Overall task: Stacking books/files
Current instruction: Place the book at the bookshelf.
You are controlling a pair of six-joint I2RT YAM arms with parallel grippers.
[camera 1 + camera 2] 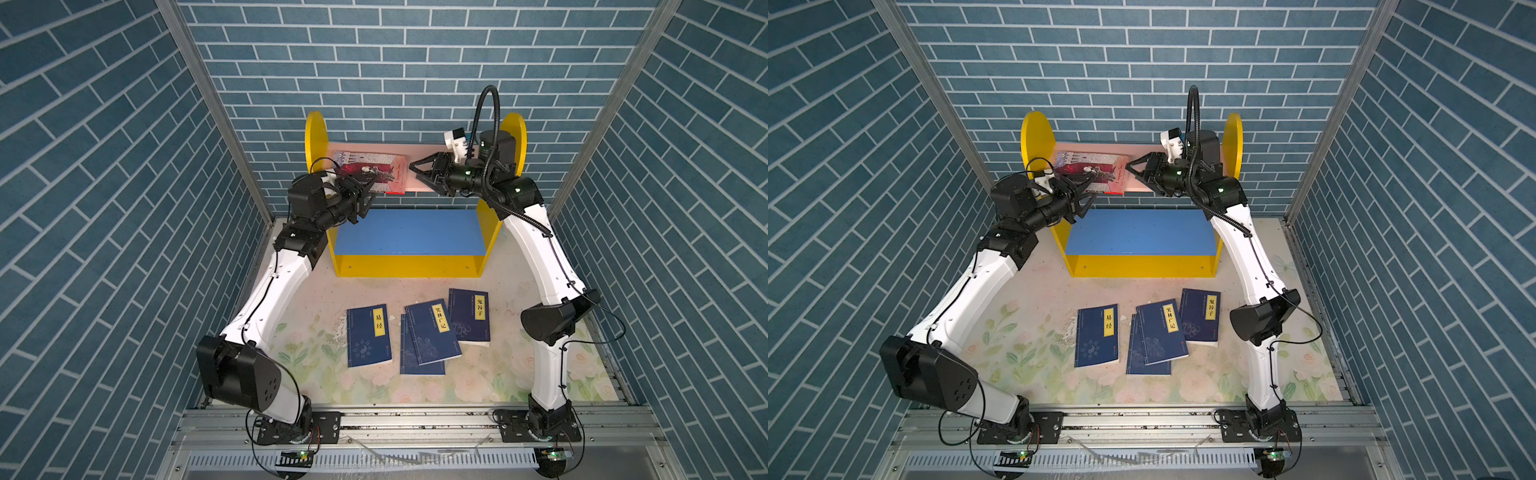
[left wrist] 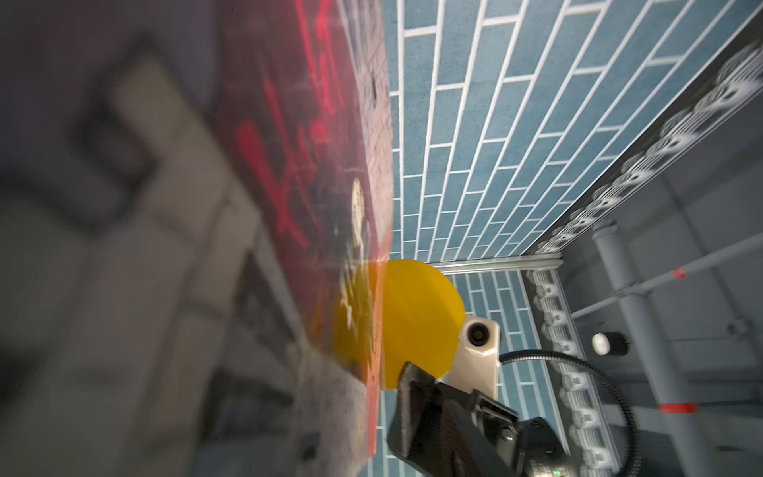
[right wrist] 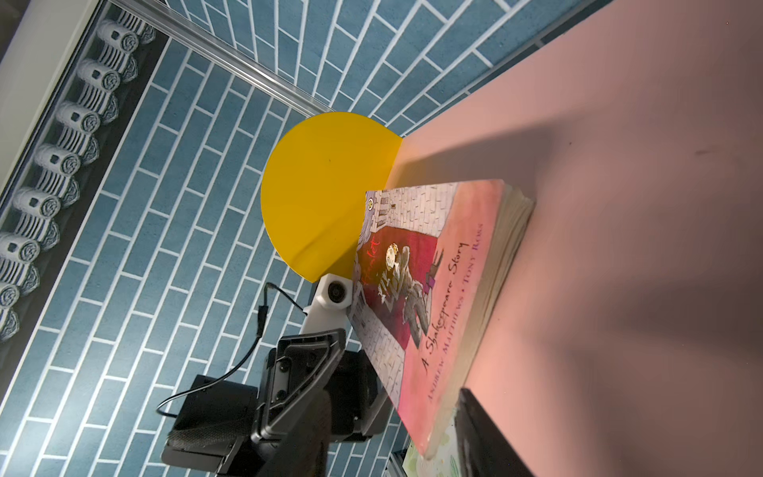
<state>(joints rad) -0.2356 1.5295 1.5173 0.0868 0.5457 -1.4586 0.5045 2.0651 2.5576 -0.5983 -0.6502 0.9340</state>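
Observation:
The red-pink-grey illustrated book (image 1: pixel 374 170) (image 3: pixel 437 289) lies flat on the pink upper shelf (image 1: pixel 395 148) of a yellow rack. My left gripper (image 1: pixel 368 195) (image 1: pixel 1086 195) is at its near left edge, jaws open; one black finger (image 2: pixel 417 404) stands clear of the cover (image 2: pixel 313 165). My right gripper (image 1: pixel 413 170) (image 1: pixel 1131 166) is open at the book's right edge, and the book's near corner sits between its fingers in the right wrist view. Several navy books with yellow title strips (image 1: pixel 369 336) (image 1: pixel 432 332) (image 1: pixel 469 316) lie on the table; one (image 1: pixel 419 365) is partly covered.
The rack (image 1: pixel 409 266) stands at the back with a blue lower shelf (image 1: pixel 409 230) and round yellow end panels (image 1: pixel 316 137). Blue brick-pattern walls close in three sides. The table has a floral cloth (image 1: pixel 498 374).

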